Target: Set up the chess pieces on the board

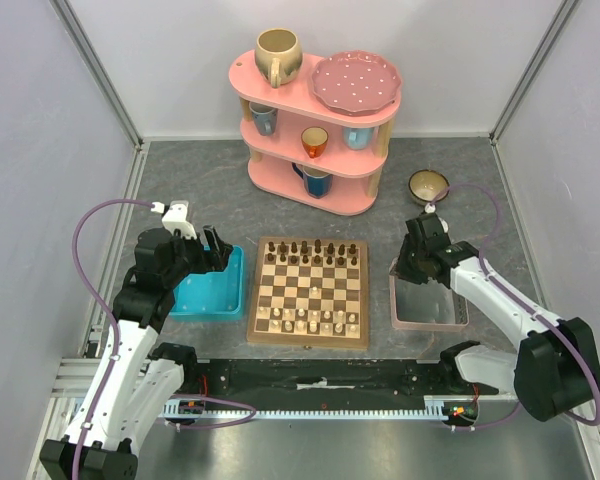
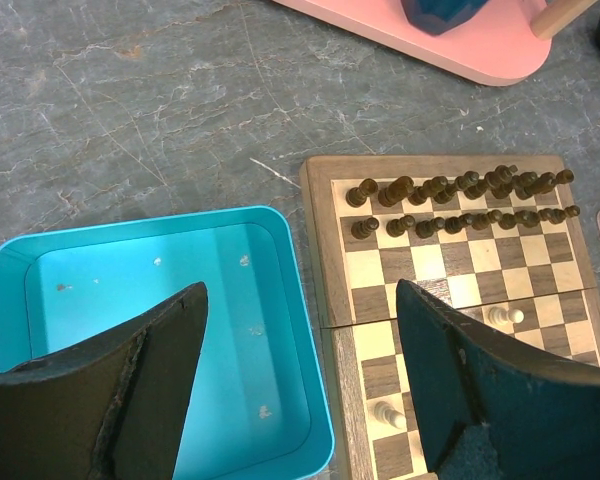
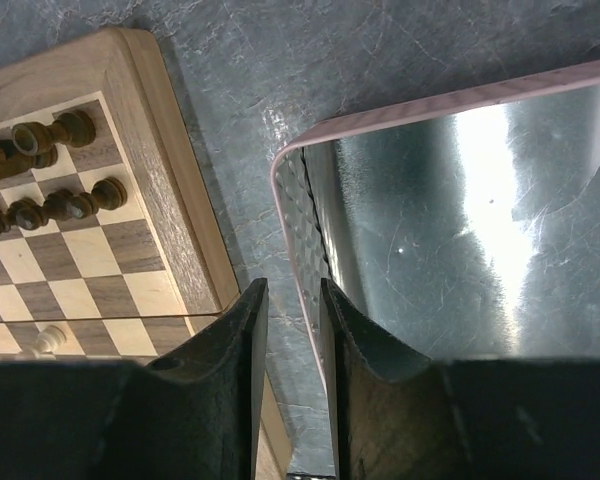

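The pale chess pieces (image 1: 310,320), but for one near the middle, stand on the near rows of the board (image 1: 308,285), some squares among them bare. The dark chess pieces (image 1: 312,250) fill the two far rows. The board lies flat in the middle of the bench (image 1: 200,190), between the two arms.

The left end effector (image 1: 212,250) hangs to the left of the board, above the far right part of the turquoise tray (image 1: 205,300), which sits just beside the board's left edge. Its fingers are wide apart with nothing between them. In its wrist view, two pale pieces show, one on the board's near left squares and one near its middle, close to the right finger (image 2: 480,390).

The right end effector (image 1: 412,262) is to the right of the board, over the far left corner of the clear pink-rimmed tray (image 1: 460,322). Its fingers are close together with a thin gap between them that holds nothing. The pale pieces lie to its left and nearer.

A pink shelf (image 1: 315,195) with cups and a plate stands at the far side, and a bowl (image 1: 428,185) sits to its right.
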